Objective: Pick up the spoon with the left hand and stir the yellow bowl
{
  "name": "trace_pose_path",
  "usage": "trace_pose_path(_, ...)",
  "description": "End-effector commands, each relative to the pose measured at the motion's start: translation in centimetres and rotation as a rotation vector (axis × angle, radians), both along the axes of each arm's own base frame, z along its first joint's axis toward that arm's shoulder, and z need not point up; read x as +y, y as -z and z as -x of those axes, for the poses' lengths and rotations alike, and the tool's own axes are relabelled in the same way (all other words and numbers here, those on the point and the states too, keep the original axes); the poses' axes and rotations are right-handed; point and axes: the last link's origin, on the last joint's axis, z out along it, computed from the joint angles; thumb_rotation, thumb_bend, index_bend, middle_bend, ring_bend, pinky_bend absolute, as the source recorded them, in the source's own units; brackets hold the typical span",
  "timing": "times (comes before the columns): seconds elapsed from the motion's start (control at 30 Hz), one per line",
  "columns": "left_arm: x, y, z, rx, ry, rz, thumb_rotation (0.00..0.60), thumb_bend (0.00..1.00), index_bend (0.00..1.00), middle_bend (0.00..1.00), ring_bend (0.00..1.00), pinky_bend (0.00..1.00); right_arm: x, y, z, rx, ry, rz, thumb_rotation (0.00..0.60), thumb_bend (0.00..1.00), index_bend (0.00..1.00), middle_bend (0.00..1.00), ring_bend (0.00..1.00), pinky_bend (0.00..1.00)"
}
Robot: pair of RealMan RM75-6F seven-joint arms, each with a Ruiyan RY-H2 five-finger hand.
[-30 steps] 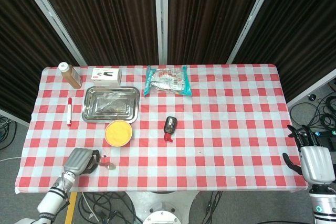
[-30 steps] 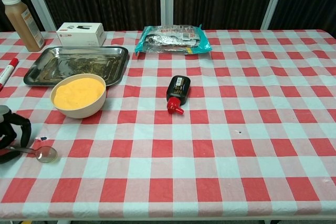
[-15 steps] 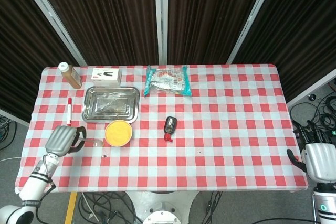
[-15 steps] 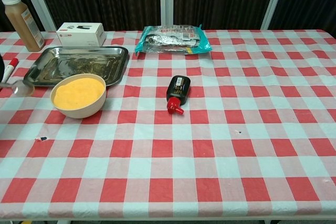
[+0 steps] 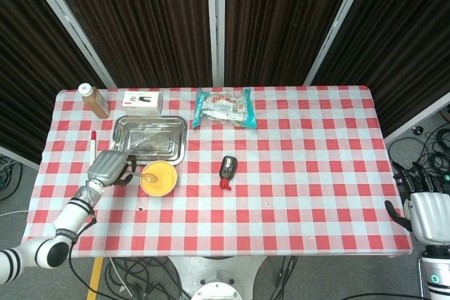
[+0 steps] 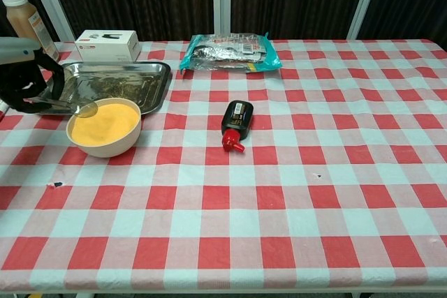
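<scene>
The yellow bowl [image 5: 158, 178] [image 6: 105, 127] sits on the checked cloth just in front of the metal tray. My left hand [image 5: 109, 168] [image 6: 25, 75] hovers at the bowl's left side and grips the metal spoon [image 5: 140, 170] [image 6: 73, 108] by its handle. The spoon's head hangs over the bowl's left rim, just above the yellow contents. My right hand [image 5: 425, 214] stays off the table's right edge, fingers apart and holding nothing; the chest view does not show it.
A steel tray [image 5: 148, 139] [image 6: 105, 85] lies behind the bowl. A red marker [image 5: 93, 144], a brown bottle [image 5: 93, 100] [image 6: 28, 27] and a white box [image 5: 143, 102] [image 6: 107, 45] stand at back left. A foil packet [image 5: 224, 107] [image 6: 230, 51] and a small dark bottle [image 5: 227, 169] [image 6: 236, 123] lie mid-table.
My left hand lifted the spoon from the front-left of the table, carried it back and rightward, and now holds its head over the bowl's left rim. The right hand barely moved.
</scene>
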Motion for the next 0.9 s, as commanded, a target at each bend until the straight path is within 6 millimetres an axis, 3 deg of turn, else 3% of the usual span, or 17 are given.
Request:
trace_pose_path(0.03,0.4,1.2,-0.4,0.017,-0.002,0.020,0.600,0.42,0.61,0.92,0.90,0.95,0.0,0.0,0.1,-0.001,0.004,-0.001,0.600,0.22,0.11,0.33,0.10,0.21)
trace_pose_path(0.23,0.5,2.4,-0.8,0.027,-0.011,0.051,0.600,0.42,0.56,0.91,0.90,0.95,0.1,0.0,0.3,-0.012,0.005,-0.008,0.600,0.22,0.11,0.33,0.10,0.21)
trace_pose_path(0.47,0.4,2.3,-1.3,0.023,-0.001,0.029,0.600,0.42,0.46,0.90,0.89,0.95,0.0,-0.1,0.3,-0.015,0.005,-0.005,0.600,0.22,0.11,0.34,0.10,0.22)
trace_pose_path(0.9,-0.1,2.5,-1.6,0.023,0.056,-0.015,0.600,0.31,0.54,0.90,0.90,0.95,0.1,0.0,0.4,-0.021,0.003,-0.006,0.600,0.22,0.12,0.34,0.10,0.23)
